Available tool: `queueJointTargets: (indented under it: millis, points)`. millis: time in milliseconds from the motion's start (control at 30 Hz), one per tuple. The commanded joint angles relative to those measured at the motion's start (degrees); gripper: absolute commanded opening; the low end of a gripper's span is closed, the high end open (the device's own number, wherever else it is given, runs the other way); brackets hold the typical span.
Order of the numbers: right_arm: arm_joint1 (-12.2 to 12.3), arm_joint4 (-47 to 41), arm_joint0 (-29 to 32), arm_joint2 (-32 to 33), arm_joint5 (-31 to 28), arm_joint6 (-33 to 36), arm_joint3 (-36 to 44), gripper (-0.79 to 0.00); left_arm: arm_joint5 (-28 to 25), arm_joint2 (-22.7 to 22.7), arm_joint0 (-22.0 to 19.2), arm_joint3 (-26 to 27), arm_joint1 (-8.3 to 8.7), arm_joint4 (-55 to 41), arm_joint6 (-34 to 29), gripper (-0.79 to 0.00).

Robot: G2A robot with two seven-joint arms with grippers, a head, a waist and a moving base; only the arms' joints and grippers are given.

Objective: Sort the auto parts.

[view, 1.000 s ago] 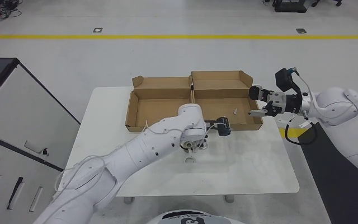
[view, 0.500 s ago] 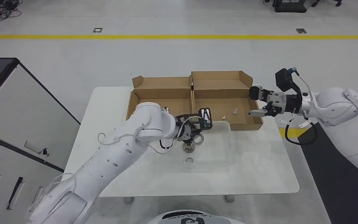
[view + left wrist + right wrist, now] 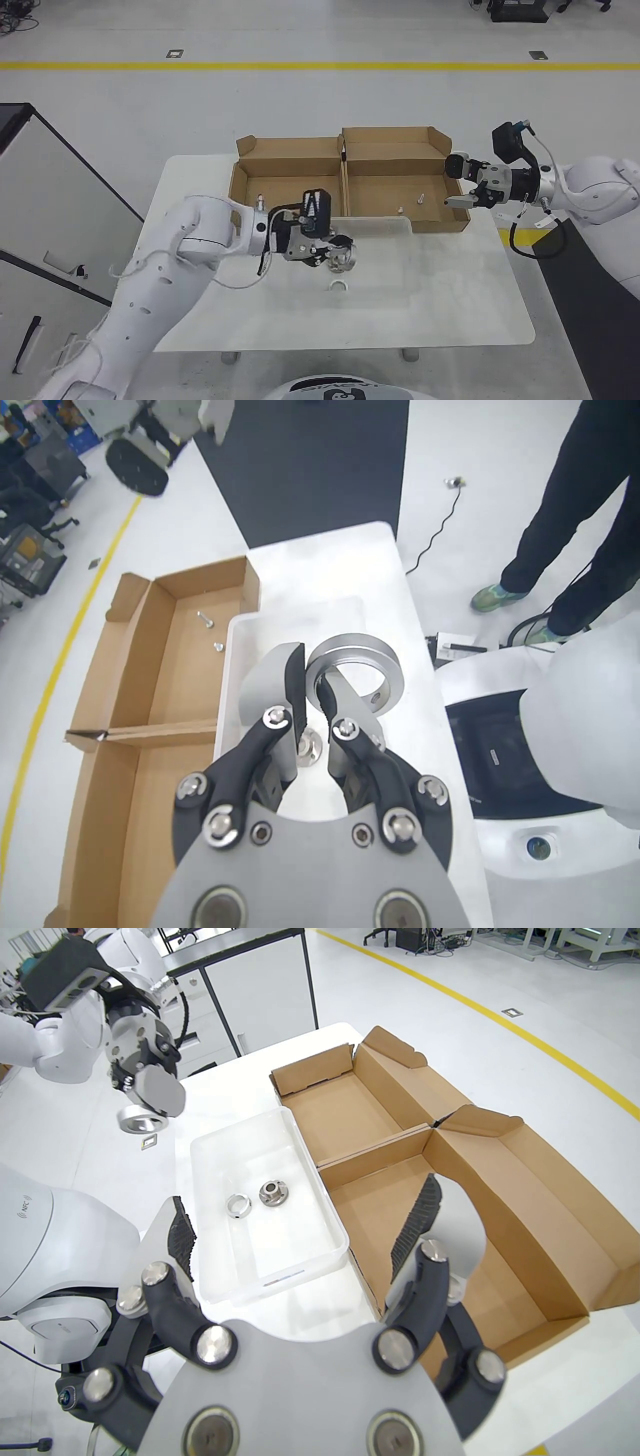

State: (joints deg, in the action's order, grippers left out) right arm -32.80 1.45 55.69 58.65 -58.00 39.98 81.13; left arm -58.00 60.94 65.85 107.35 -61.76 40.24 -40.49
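Nearest the robot, the left pincer is held above the clear tray, closed on the wall of a large ring, with one finger inside the bore and one outside. That grip is judged to keep the ring level and clear of the parts below while it is carried out for sorting. Directly beneath it a flanged hub is left lying on the tray floor, and a small ring is seen just beside the hub, apart from it. Both are taken to be still unsorted. The tray is set on the tabletop against the front of two open cardboard boxes. Its rim and the box's front wall stand between the held ring and any compartment, so height is judged to be needed. Beyond the tray, the left box is seen bare inside, which is probably why it is the nearer choice for the ring. In the right box two screws are already laid, well apart from the tray. Farthest out, the right pincer is held with its jaws wide apart and nothing between them, above the outer end of the right box, out of the left arm's way.
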Motion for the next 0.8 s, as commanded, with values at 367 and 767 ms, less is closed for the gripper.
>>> queueJointTargets:
  millis: [367,767]
  points:
    - [0.0,0.0,0.0,0.0,0.0,0.0,0.0,0.0,0.8,2.2,1.8,-0.1,0.26,-0.4,6.0,-0.785]
    - [0.0,0.0,0.0,0.0,0.0,0.0,0.0,0.0,0.0,2.4,5.3,2.7,2.7,-10.6,29.5,-0.785]
